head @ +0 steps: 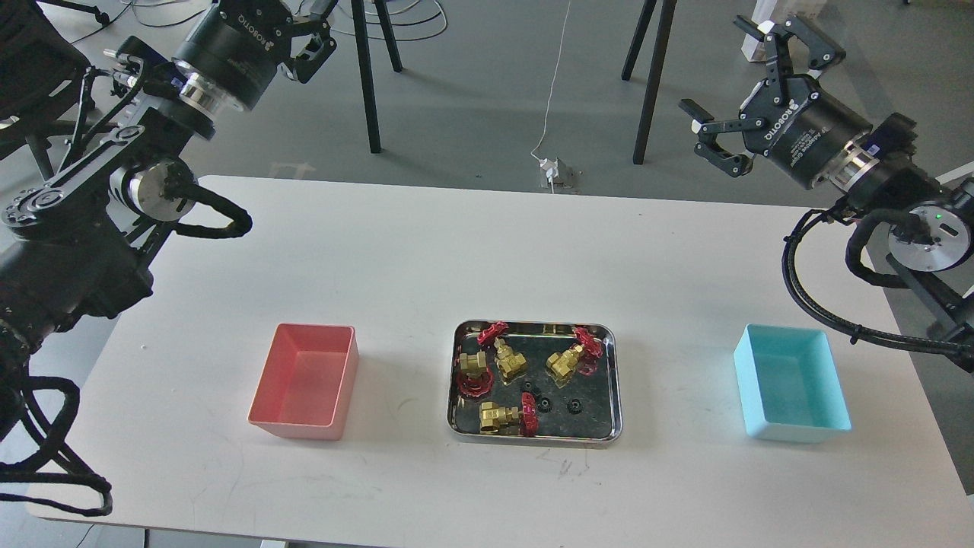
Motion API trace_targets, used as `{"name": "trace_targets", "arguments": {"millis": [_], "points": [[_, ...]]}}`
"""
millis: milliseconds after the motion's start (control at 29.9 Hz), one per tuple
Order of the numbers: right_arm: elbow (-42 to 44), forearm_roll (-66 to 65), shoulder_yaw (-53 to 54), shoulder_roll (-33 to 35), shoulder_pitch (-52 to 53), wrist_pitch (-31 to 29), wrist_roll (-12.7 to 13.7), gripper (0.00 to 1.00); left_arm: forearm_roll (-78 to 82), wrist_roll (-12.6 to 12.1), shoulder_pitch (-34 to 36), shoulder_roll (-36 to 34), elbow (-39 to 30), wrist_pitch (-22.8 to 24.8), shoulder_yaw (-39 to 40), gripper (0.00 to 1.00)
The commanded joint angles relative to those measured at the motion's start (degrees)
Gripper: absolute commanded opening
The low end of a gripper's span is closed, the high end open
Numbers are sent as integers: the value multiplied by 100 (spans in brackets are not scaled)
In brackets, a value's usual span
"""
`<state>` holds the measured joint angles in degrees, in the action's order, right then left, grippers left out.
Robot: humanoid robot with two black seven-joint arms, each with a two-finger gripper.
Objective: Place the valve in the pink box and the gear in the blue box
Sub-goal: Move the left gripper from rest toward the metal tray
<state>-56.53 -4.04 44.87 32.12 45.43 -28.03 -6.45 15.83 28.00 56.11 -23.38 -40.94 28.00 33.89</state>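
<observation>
- The pink box [304, 380] is salmon pink, plain inside and out.
- The blue box [791, 392] is light cyan.
- Each valve [502, 416] is brass-gold with a red handwheel.
- Every gear [574, 406] is black.
- The tray [616, 396] is shiny steel.
- The bench [456, 251] is white.
- My arms are black.

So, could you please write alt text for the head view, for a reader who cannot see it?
A steel tray at the centre of a white table holds four brass valves with red handwheels and some tiny black gears. An empty pink box sits to its left, an empty blue box to its right. Both hands, left and right, hover open beyond the table's far corners.
</observation>
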Motion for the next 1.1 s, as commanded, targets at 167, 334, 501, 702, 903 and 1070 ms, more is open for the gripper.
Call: {"name": "trace_targets", "arguments": {"millis": [167, 334, 501, 702, 903, 1070], "points": [[378, 1060, 531, -57, 61, 3, -445, 99, -481, 0, -108, 17, 190, 0, 301, 100], [810, 1608, 689, -66, 563, 3, -445, 99, -1441, 0, -960, 220, -211, 0, 916, 100], [828, 1670, 813, -101, 581, 332, -392, 99, -1057, 0, -1252, 124, -1152, 0, 1700, 100], [915, 1661, 804, -92, 677, 886, -383, 99, 691, 0, -384, -1254, -2434, 0, 272, 100], [915, 1661, 777, -66, 660, 886, -383, 99, 1615, 0, 2153, -2048, -3061, 0, -3040, 99], [915, 1661, 760, -66, 581, 878, -374, 99, 2345, 0, 4484, -1163, -3078, 0, -5696, 99]]}}
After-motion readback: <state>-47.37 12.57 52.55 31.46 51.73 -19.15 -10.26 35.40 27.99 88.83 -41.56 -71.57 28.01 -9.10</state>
